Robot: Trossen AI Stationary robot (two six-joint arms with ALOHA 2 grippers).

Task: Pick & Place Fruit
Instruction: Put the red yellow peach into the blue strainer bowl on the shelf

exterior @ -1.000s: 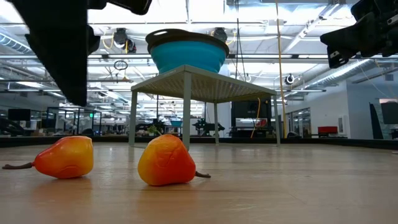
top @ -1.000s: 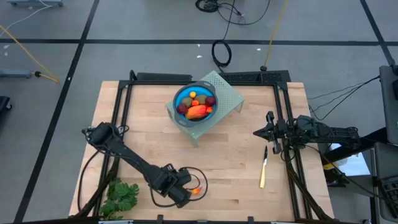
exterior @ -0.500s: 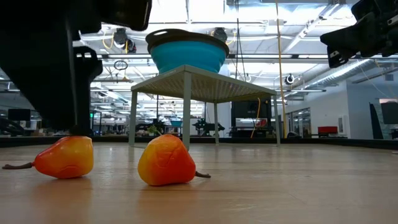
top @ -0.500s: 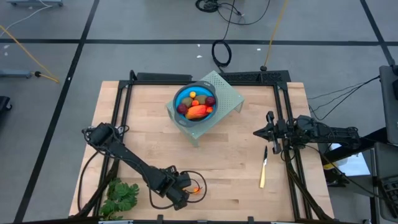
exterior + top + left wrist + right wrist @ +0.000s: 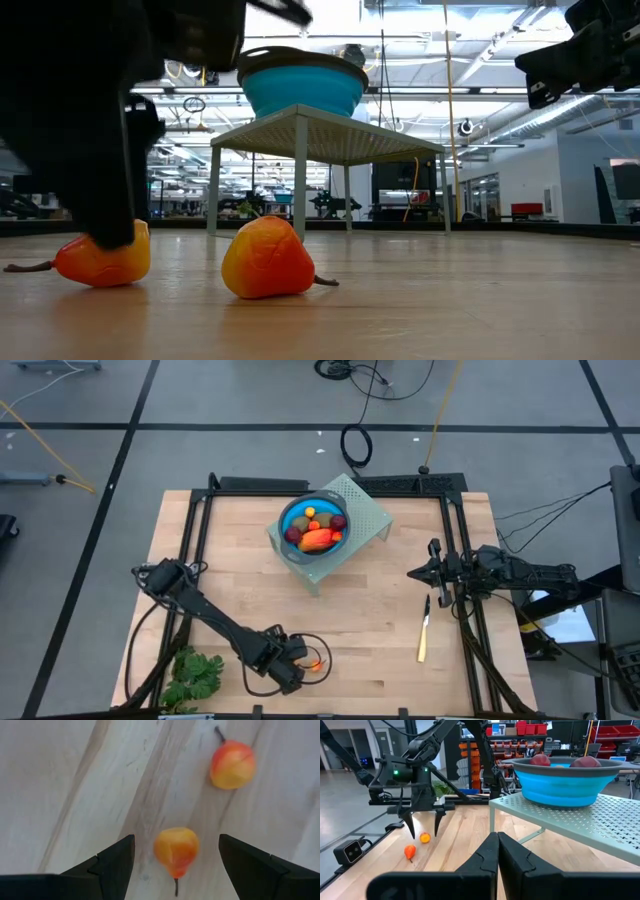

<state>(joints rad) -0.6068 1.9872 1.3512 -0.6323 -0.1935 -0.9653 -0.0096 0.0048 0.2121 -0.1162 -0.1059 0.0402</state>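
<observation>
**Left tool lowered over a small pear on the counter**

The left tool (image 5: 176, 857) is held spread wide just above the wooden counter (image 5: 380, 630), near its front edge. Between its two dark fingers (image 5: 112, 862) a small orange-red pear (image 5: 175, 847) is seen lying on the wood, untouched by either finger as far as the left wrist view shows. In the low view this pear (image 5: 100, 258) is partly covered by the dark tool from above. A second small pear (image 5: 231, 764) lies close by, outside the fingers; in the low view it (image 5: 266, 258) is seen just beside the first.

Farther back, the remaining fruit (image 5: 317, 537) is gathered in a blue bowl (image 5: 290, 512) set on a pale green perforated stand (image 5: 365, 510).

The right tool (image 5: 497, 851) is held closed, empty, over the right side of the counter, above a yellow-handled knife (image 5: 423, 638). A green leafy bunch (image 5: 195, 675) lies at the front left corner.
</observation>
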